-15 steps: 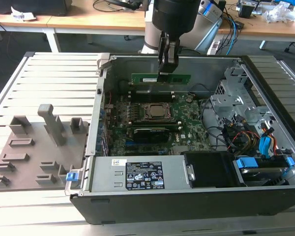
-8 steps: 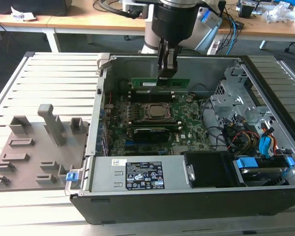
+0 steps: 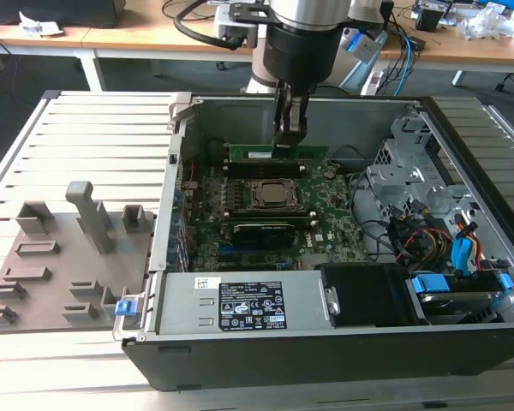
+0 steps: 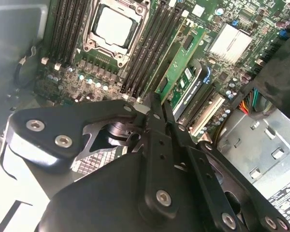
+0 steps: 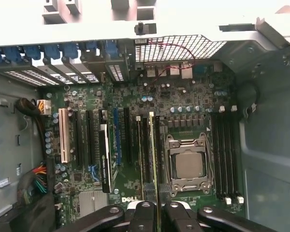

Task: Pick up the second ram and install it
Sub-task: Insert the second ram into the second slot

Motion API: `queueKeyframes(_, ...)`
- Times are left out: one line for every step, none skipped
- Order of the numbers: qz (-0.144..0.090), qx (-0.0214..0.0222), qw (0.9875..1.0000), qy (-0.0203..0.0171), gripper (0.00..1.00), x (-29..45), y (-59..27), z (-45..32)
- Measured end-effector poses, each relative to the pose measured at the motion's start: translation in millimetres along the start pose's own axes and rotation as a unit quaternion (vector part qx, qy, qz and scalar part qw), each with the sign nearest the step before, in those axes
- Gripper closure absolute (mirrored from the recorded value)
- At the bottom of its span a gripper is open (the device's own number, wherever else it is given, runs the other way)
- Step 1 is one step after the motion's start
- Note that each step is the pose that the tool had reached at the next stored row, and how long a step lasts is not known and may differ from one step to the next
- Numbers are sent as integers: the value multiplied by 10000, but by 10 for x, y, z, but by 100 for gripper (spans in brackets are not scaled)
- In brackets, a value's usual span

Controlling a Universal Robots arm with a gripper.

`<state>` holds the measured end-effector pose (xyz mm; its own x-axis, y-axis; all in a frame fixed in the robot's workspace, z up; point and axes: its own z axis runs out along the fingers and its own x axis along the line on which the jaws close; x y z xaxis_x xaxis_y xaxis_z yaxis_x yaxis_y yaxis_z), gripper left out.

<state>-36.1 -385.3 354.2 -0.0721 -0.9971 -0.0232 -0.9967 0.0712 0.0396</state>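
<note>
One green stick, the second ram (image 3: 277,154), is pinched by the jaws of the gripper (image 3: 289,139) over its slot beside the CPU socket (image 3: 268,195); any tilt risks jamming.

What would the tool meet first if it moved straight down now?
Probably the ram's slot beside the CPU socket. The tool holds the ram by its top edge.

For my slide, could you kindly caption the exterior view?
Gripper holding the second ram upright over the motherboard.
</note>
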Motion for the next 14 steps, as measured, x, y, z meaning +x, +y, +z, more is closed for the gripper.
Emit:
queueKeyframes(0,0,10000,0,86,1,-1,17)
queueKeyframes(0,0,10000,0,86,1,-1,25)
queueKeyframes(0,0,10000,0,86,1,-1,35)
queueKeyframes(0,0,10000,0,86,1,-2,43)
queueKeyframes(0,0,10000,0,86,1,-2,56)
queueKeyframes(0,0,10000,0,86,2,-3,70)
queueKeyframes(0,0,10000,0,86,2,-3,80)
queueKeyframes(0,0,10000,0,86,2,-4,91)
queueKeyframes(0,0,10000,0,86,2,-4,101)
queueKeyframes(0,0,10000,0,86,3,-5,122)
queueKeyframes(0,0,10000,0,86,3,-5,136)
queueKeyframes(0,0,10000,0,86,3,-6,145)
queueKeyframes(0,0,10000,0,86,4,-6,152)
queueKeyframes(0,0,10000,0,86,4,-6,162)
